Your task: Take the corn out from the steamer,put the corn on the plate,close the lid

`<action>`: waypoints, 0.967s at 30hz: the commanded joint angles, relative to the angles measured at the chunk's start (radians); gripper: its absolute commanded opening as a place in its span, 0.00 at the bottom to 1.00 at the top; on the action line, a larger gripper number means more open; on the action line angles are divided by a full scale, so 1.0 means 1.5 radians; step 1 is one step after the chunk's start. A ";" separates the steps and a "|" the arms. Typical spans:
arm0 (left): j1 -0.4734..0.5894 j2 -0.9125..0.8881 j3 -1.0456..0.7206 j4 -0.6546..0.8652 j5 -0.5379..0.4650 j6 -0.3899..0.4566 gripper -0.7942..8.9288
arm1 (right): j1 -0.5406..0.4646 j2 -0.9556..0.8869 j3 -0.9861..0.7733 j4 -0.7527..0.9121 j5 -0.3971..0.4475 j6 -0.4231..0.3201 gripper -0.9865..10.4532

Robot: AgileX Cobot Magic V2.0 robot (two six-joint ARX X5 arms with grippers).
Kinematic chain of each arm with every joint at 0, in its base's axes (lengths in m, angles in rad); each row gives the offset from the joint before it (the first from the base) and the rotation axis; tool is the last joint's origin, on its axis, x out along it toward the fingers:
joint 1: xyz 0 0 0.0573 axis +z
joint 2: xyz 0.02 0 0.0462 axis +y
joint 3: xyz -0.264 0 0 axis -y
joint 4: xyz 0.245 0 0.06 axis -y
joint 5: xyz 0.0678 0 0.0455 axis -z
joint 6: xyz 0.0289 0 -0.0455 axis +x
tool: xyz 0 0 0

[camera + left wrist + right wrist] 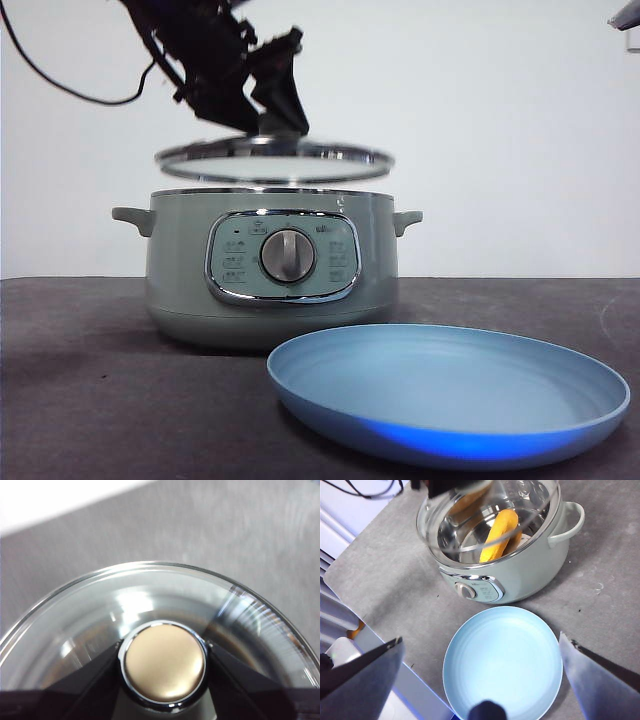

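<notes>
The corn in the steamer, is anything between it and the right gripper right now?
Yes. The lid, held by the left gripper on its knob, hangs just above the steamer and covers the corn. The right gripper, jaws open, waits over the plate.

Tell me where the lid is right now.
The lid hangs just above the steamer, clear of its rim, gripped by its knob in the left gripper; the plate sits in front.

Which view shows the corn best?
The right wrist view: the corn leans inside the steamer, seen through the raised lid. The front view shows none of it behind the pot wall; the left wrist view shows only lid.
</notes>
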 commanded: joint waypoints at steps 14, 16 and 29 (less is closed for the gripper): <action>0.030 -0.214 0.030 -0.138 0.050 0.004 0.07 | 0.001 0.000 0.001 0.005 0.035 -0.003 0.58; 0.032 -0.254 0.030 -0.161 0.050 0.004 0.07 | 0.001 0.000 0.001 0.010 0.035 -0.003 0.58; 0.036 -0.456 0.028 -0.344 0.049 0.043 0.08 | 0.008 0.042 0.001 0.090 0.033 0.024 0.58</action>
